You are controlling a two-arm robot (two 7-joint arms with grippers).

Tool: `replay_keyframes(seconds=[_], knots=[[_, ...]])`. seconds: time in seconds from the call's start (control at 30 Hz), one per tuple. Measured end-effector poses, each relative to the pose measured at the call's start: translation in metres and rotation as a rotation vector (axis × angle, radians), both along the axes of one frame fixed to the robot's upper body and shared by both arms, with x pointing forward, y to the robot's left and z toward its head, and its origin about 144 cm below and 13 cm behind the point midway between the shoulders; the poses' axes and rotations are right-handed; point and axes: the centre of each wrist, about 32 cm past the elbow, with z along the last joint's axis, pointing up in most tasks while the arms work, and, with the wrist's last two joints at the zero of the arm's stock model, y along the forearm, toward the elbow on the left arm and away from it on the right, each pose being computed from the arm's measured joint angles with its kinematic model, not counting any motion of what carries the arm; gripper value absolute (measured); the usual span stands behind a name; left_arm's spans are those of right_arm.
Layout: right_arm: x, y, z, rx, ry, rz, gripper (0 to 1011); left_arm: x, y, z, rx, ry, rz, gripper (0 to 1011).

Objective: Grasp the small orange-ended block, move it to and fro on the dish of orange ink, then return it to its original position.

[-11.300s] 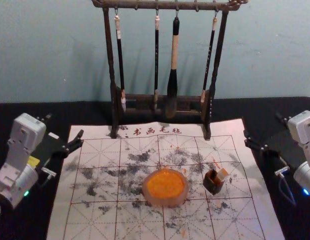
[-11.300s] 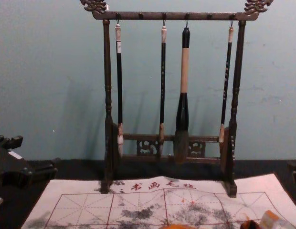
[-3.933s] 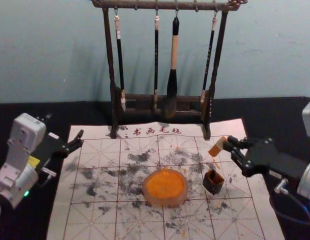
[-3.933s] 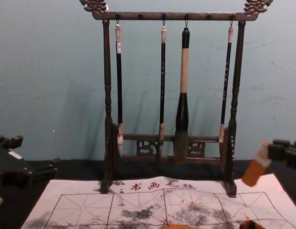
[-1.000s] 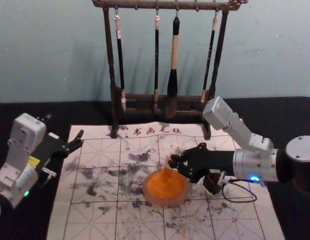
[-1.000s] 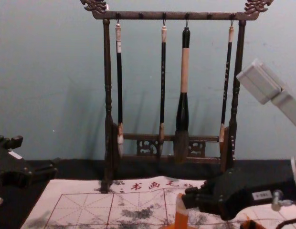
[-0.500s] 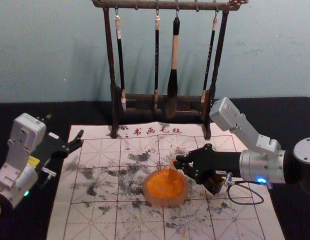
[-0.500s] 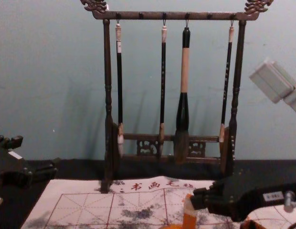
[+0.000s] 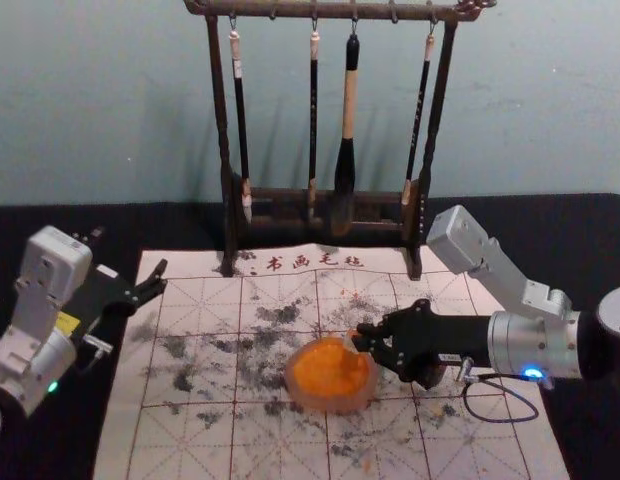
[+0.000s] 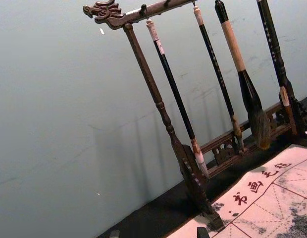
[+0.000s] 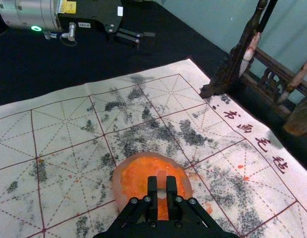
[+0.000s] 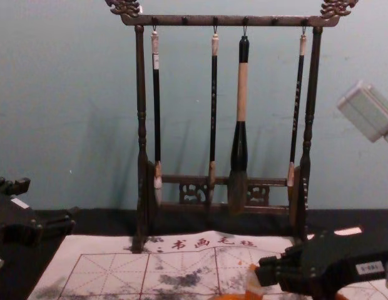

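The right gripper (image 9: 360, 340) is at the dish's right edge in the head view, shut on the small block (image 9: 351, 341). The block's lower part is over the orange ink dish (image 9: 331, 403); I cannot tell whether it touches the ink. The right wrist view has the block (image 11: 162, 179) between the fingertips of the right gripper (image 11: 162, 187), against the dish (image 11: 120, 188). From the chest, the block (image 12: 253, 284) looks upright, slightly tilted. Parked at the left, the left gripper (image 9: 130, 258) stands open and empty.
A dark rack (image 9: 227, 215) with hanging brushes (image 9: 347, 110) stands behind the gridded mat (image 9: 190, 440). The small dark box (image 9: 428, 376) is partly hidden under the right gripper, just right of the dish.
The block has come out of the small dark box, held by the right gripper, and over to the dish. In the last second they shifted right and lower. The left arm stayed still.
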Motion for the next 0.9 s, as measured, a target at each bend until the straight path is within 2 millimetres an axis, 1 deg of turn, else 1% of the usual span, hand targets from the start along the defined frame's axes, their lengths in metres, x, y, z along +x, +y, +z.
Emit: replay_keyframes(seconds=[0.43,0.9], knots=[[-0.006,0.004,-0.001,0.010,0.014,0.021,47,0.000,0.000,0.000,0.000,0.000,0.000,1010],[-0.005,0.013,-0.002,0.023,0.022,0.039,47,0.000,0.000,0.000,0.000,0.000,0.000,1010]])
